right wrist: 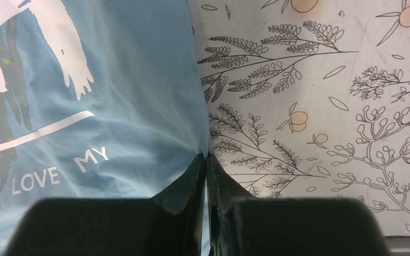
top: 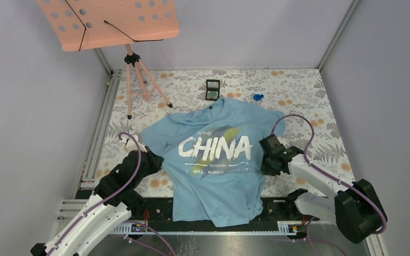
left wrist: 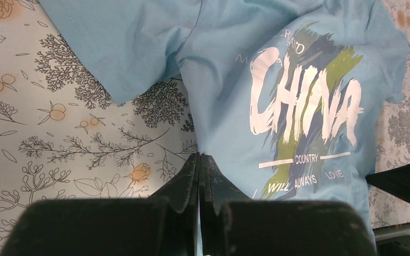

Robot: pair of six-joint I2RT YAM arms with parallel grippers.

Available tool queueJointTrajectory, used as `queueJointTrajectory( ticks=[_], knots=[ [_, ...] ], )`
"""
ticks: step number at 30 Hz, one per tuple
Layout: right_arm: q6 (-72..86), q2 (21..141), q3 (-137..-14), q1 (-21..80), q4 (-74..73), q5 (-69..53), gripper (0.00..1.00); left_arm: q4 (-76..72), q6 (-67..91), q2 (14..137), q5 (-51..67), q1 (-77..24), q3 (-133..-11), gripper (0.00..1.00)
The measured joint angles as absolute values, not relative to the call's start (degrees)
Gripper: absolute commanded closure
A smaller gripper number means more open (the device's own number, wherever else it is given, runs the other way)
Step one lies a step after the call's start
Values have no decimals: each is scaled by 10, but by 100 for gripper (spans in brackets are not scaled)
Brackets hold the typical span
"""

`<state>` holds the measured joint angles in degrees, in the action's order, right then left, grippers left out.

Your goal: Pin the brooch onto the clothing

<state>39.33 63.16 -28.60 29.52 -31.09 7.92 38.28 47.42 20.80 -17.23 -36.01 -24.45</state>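
The clothing (top: 213, 160), a light blue T-shirt with white "CHINA" lettering, lies flat on the flowered tabletop. My left gripper (top: 159, 159) is at its left side edge below the sleeve. In the left wrist view the jaws (left wrist: 199, 156) are shut, with blue cloth (left wrist: 299, 80) pinched between them. My right gripper (top: 263, 160) is at the shirt's right side edge; in the right wrist view it (right wrist: 205, 156) is shut on puckered cloth (right wrist: 128, 96). The brooch (top: 212, 95), a tiny greenish disc, lies in a small black case (top: 212, 84) beyond the collar, far from both grippers.
A small blue trinket (top: 257, 97) lies right of the case. A pink music stand (top: 107, 21) on a tripod (top: 139, 80) stands at the back left. Metal rails (top: 99, 133) run along the left edge, and grey walls close the sides.
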Motion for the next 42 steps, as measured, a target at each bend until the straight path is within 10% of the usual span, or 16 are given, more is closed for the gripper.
queueJointTrajectory(
  ticks=[21,25,30,42],
  knots=[
    [444,559,-335,295,-474,169,100,378,521,78,-148,-360,-210,100],
    [450,553,-336,295,-495,178,59,397,520,72,-136,-360,-214,91],
    [439,557,-360,295,-520,187,27,417,500,137,-97,-360,-254,18],
    [358,543,-424,296,-387,103,27,305,391,469,-87,-360,-400,32]
  ],
)
